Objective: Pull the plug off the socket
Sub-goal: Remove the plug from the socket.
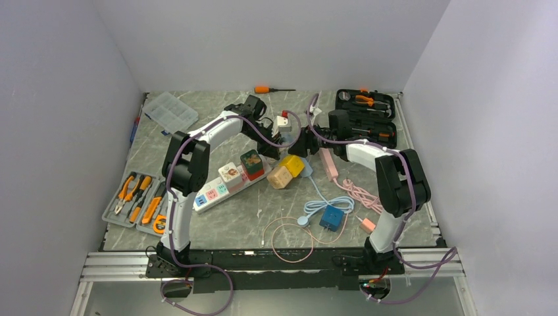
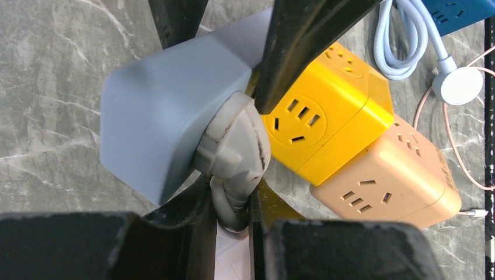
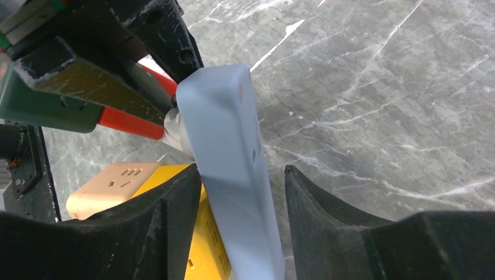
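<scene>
A pale grey-blue socket block (image 2: 157, 116) has a grey plug (image 2: 233, 146) seated in its face. My left gripper (image 2: 233, 213) is shut on the plug's tail, one finger on each side of it. In the right wrist view the socket (image 3: 225, 134) stands tilted between the jaws of my right gripper (image 3: 242, 178). It touches the left finger and a gap shows at the right finger, so this gripper is open. In the top view both grippers meet at mid-table, left (image 1: 284, 137) and right (image 1: 304, 142), and they hide the socket.
A yellow cube socket (image 1: 294, 164) and a tan one (image 1: 279, 176) lie just in front of the grippers. A white power strip (image 1: 220, 189), a blue adapter (image 1: 331, 217), a pink strip (image 1: 329, 164), a tool case (image 1: 366, 112) and a pliers tray (image 1: 138, 201) surround them.
</scene>
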